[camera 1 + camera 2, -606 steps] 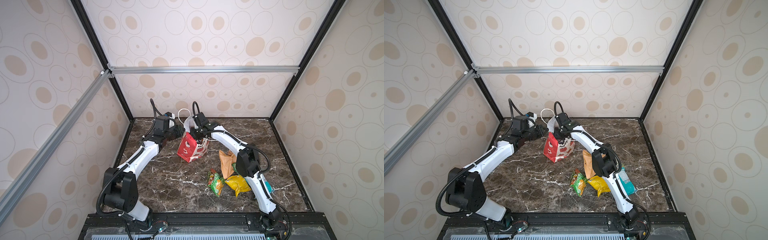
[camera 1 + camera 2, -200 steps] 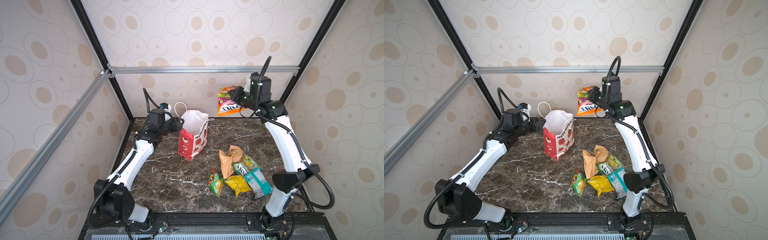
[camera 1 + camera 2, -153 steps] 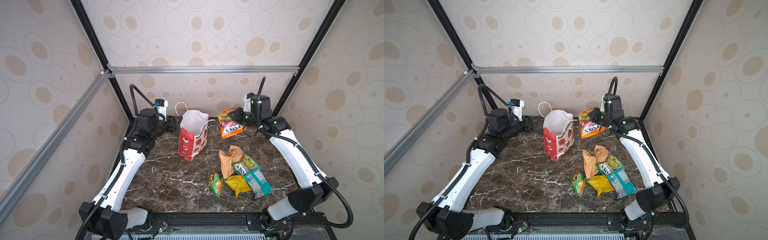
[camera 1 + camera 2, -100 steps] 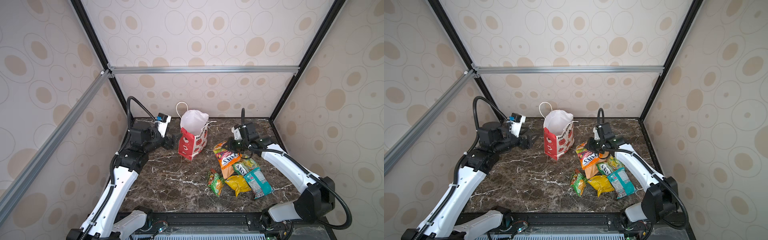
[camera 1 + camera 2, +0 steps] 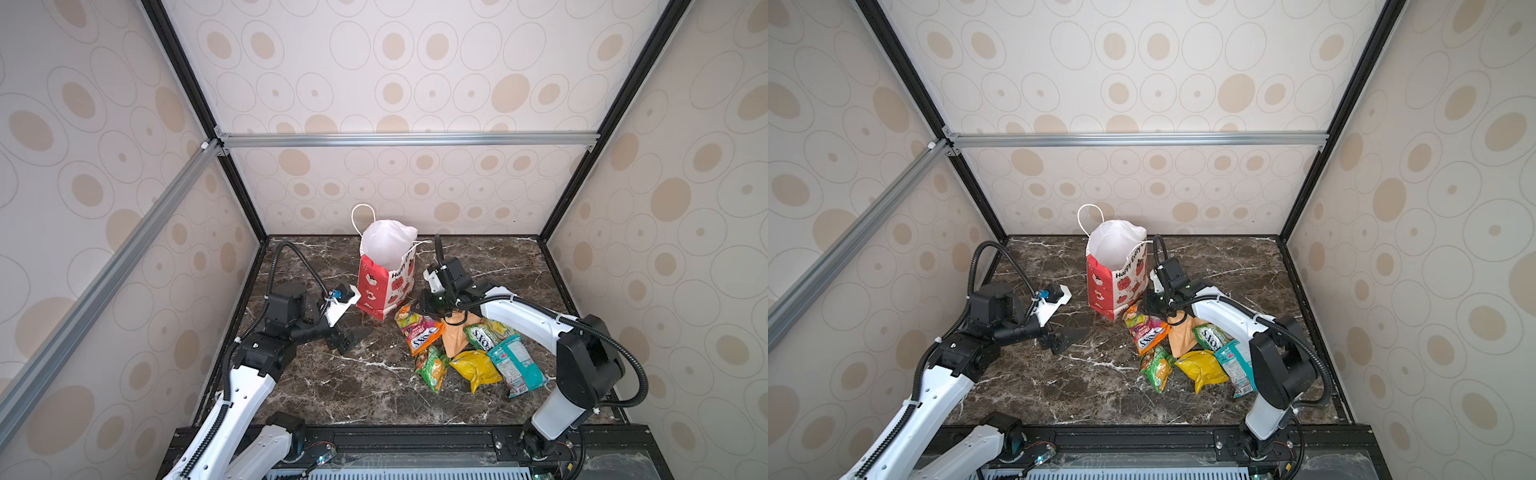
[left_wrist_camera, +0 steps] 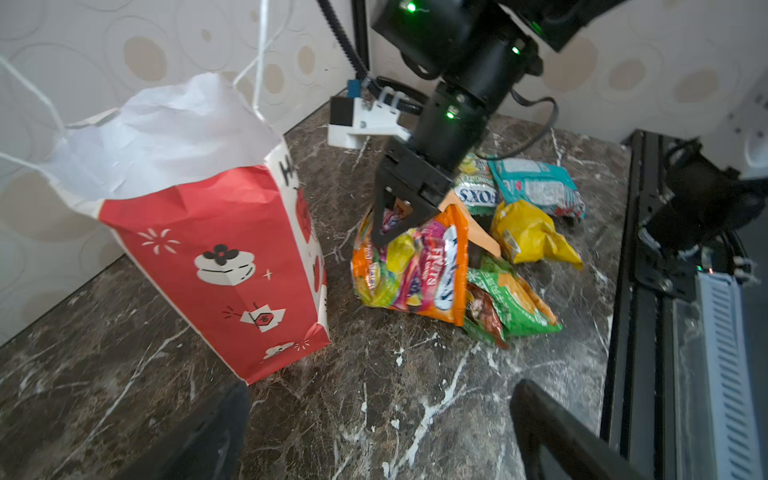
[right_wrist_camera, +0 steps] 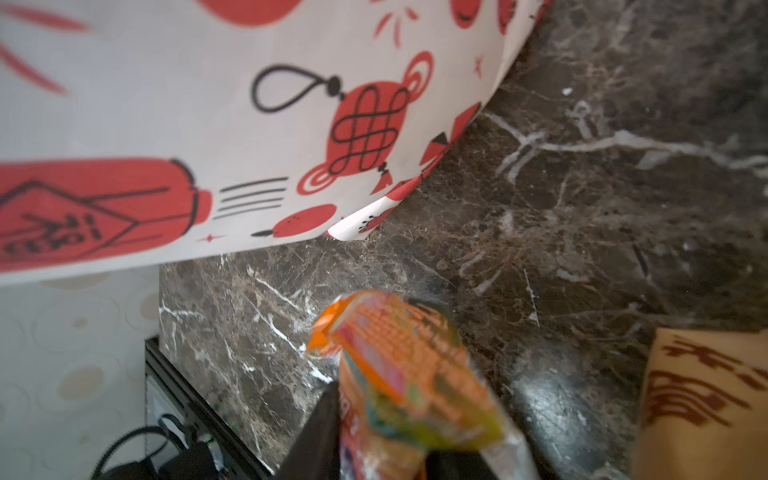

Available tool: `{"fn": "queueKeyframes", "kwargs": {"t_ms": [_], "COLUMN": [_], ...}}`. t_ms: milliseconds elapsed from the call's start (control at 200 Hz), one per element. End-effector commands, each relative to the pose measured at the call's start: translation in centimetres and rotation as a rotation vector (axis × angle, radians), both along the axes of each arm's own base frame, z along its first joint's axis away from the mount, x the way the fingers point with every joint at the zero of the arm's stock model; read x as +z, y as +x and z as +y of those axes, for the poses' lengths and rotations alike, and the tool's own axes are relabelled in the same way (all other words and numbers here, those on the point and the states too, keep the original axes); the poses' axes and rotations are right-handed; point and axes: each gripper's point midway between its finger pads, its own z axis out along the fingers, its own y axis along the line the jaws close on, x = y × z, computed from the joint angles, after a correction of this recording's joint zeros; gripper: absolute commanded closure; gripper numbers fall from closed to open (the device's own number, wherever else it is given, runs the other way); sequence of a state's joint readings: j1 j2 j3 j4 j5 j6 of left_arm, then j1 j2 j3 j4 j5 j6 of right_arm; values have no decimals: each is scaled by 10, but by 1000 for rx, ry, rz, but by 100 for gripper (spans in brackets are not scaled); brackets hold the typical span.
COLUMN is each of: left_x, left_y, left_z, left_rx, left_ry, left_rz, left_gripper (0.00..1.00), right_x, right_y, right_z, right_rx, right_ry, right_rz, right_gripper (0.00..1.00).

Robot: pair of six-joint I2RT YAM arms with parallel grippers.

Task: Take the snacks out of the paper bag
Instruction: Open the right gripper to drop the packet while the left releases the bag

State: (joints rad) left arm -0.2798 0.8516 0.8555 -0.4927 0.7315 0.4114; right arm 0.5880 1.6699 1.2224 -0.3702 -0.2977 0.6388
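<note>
Paper bag (image 5: 384,286) (image 5: 1115,286) (image 6: 216,257) (image 7: 249,124): standing upright near the middle of the counter's (image 5: 332,386) back edge, mouth gaping and showing its white inside, white cord handles sticking up at the rim.

Orange FOX'S packet (image 5: 419,330) (image 5: 1148,332) (image 6: 411,266) (image 7: 399,365): hanging from the right claw above the counter, just beside the bag on the side toward the right edge.

Right claw (image 5: 419,309) (image 5: 1144,309) (image 6: 399,232): reaching down onto the orange packet's upper edge, jaws sitting either side of that edge and slightly parted; not possible to tell whether still pinching or starting to let go.

Left claw (image 5: 351,338) (image 5: 1065,334) (image 6: 378,392): hovering well above bare counter on the bag's left-edge side, jaws spread wide, gripping nothing, facing the bag and the pile.

Tan kraft pouch (image 5: 455,338) (image 5: 1181,338) (image 7: 702,407): lying in the pile, between the two FOX'S packets.

Green FOX'S packet (image 5: 484,334) (image 5: 1210,334) (image 6: 476,191): lying under the right arm, touching the pouch and the teal packet.

Teal packet (image 5: 515,370) (image 5: 1235,368) (image 6: 536,187): lying nearest the right edge.

Yellow packet (image 5: 476,370) (image 5: 1202,370) (image 6: 528,232): lying on the pile's front side, beside the teal one.

Green-and-red packet (image 5: 432,368) (image 5: 1156,370) (image 6: 507,307): lying at the pile's front, closest to the counter's centre.
</note>
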Motion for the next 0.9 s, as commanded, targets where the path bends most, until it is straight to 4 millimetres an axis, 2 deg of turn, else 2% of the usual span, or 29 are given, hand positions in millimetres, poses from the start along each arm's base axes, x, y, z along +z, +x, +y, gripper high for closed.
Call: {"fn": "queueKeyframes", "kwargs": {"t_ms": [0,140,245,305,370,455,600,625,650,700,785,895], "left_x": [-9,-28,-33,-29,-25,-21,-16,-14,-13,-13,-32,-48], "left_y": [-23,-32,-27,-15,4,29,60,65,70,76,82,90], "left_z": [-7,-8,-10,-8,0,18,47,57,68,88,110,135], "left_rx": [-172,-231,-216,-150,-13,204,489,566,642,768,869,988], "left_ry": [65,101,80,60,24,-50,-171,-201,-220,-239,-154,-128], "left_rz": [-97,-101,-115,-156,-212,-228,-201,-209,-218,-241,-263,-277], "left_gripper": [2,2,2,2,2,2,2,2,2,2,2,2], "right_x": [28,51,77,93,105,112,105,101,98,88,68,43], "right_y": [13,8,11,15,20,26,23,21,19,13,5,3], "right_z": [-4,-14,-35,-54,-85,-138,-229,-239,-261,-288,-318,-333], "right_rx": [-57,-56,-94,-128,-193,-324,-582,-617,-687,-781,-867,-865], "right_ry": [25,13,-41,-80,-153,-256,-381,-403,-433,-471,-521,-622], "right_rz": [-115,-165,-239,-308,-384,-456,-509,-516,-520,-525,-540,-602], "right_gripper": [57,51,44,39,32,21,7,4,1,0,0,0]}}
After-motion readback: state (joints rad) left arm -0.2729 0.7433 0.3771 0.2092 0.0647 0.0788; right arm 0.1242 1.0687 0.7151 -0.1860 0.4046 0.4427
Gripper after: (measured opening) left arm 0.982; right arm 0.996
